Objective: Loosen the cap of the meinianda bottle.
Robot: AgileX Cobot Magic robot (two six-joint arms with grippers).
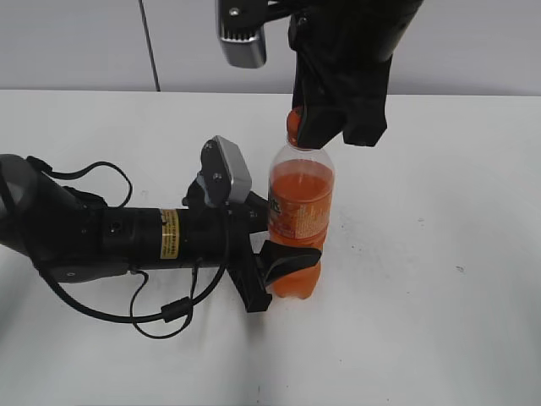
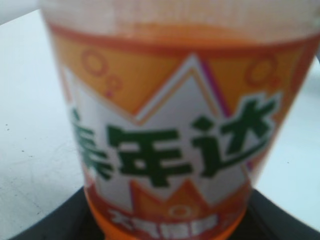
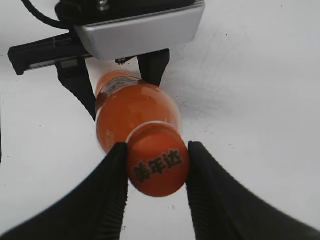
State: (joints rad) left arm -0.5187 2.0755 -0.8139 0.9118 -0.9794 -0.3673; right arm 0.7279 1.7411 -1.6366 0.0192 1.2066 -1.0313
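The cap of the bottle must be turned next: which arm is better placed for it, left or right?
The right arm. Its claw comes from above and has a finger on each side of the cap. The left claw is shut around the body of the meinianda bottle, low at the label, steadying it upright.

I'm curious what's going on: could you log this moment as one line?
left gripper: shut on bottle, upright | right gripper: shut on cap | table: white
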